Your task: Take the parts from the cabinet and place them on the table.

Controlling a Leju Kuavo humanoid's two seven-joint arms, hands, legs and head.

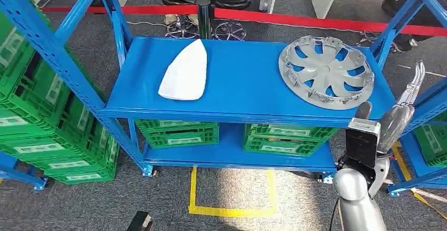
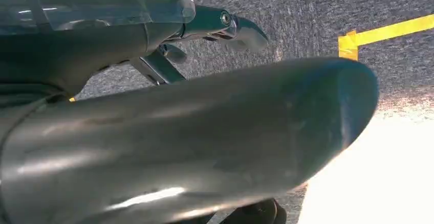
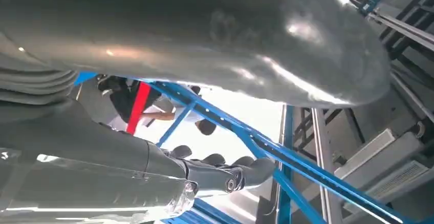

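Hovering empty with fingers spread, the right hand [image 1: 403, 107] sits beside the hubcap [image 1: 326, 71] on the blue shelf [image 1: 242, 91]; a shallow rim grip risks slippage.

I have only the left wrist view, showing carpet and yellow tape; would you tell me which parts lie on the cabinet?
Observer: On the top blue metal shelf lie two parts: a white, curved triangular plastic cover on the left and a silver spoked wheel cover on the right.
Operator: Thank you. Where is the right hand?
Observer: The right hand is raised just off the shelf's front right corner, close to the silver wheel cover but not touching it.
Operator: Does it hold anything?
Observer: No, its fingers point up and apart, with nothing in them.
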